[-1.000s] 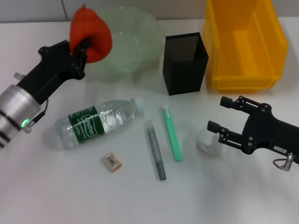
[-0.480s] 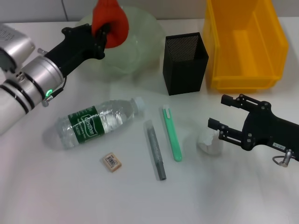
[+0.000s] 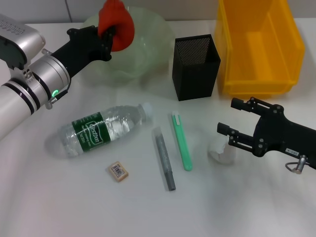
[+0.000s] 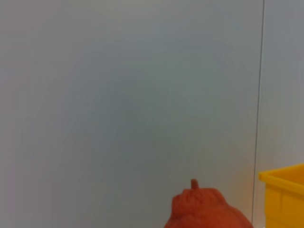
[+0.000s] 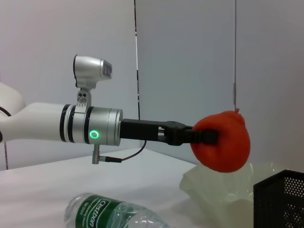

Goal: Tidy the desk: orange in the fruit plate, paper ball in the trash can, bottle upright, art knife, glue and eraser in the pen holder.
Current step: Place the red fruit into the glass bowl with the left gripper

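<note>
Left tool (image 3: 106, 35): clamped on the orange (image 3: 117, 24), holding it in the air above the left part of the fruit plate (image 3: 143, 49).
Orange: soft and squashable; held across its middle, which looks like the safest place to grip it. A gentle release should keep it from rolling.
Right tool (image 3: 237, 121): fingers spread wide, low over the table (image 3: 59, 207), just beside the paper ball (image 3: 221, 151).
Paper ball: white, crumpled, likely very light and soft; it should squash a little under any grip.
Trash can (image 3: 256, 44): yellow, at the far right, beside the black pen holder (image 3: 195, 66).
Bottle (image 3: 101, 129): lying on its side, mid-table; smooth plastic, probably slippery, best taken around the body.
Eraser (image 3: 118, 171): tiny tan block near the bottle, fiddly to pinch.
</note>
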You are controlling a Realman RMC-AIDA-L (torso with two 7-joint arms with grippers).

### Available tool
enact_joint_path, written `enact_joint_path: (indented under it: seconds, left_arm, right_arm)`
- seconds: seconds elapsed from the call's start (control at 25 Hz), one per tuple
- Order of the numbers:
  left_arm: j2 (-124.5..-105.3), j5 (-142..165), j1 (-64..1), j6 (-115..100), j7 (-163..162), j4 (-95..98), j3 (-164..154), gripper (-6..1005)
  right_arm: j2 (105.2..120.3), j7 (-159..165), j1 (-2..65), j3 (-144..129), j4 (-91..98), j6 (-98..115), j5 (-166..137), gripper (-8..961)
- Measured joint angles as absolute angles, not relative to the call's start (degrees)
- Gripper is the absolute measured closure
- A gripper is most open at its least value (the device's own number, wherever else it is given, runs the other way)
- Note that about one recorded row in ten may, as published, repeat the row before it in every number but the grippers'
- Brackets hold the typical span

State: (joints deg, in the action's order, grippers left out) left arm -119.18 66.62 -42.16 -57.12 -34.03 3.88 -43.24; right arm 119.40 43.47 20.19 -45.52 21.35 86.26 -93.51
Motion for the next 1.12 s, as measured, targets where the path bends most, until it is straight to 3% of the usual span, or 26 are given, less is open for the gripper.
enact_joint_path:
  seconds: [0.96,1.12]
  left_arm:
    - [-119.18,66.7,-42.0,-57.0,-34.6,3.5,-42.7,916]
    - [-119.18,66.7,-42.0,-56.9,-34.8,3.1,-42.7,718]
  right_arm:
    - [119.45,43.5,20.2,-45.5,21.3,86.3,-93.4,255]
    - [119.45,43.5,20.2,-45.6,21.2,86.3,-93.4,255]
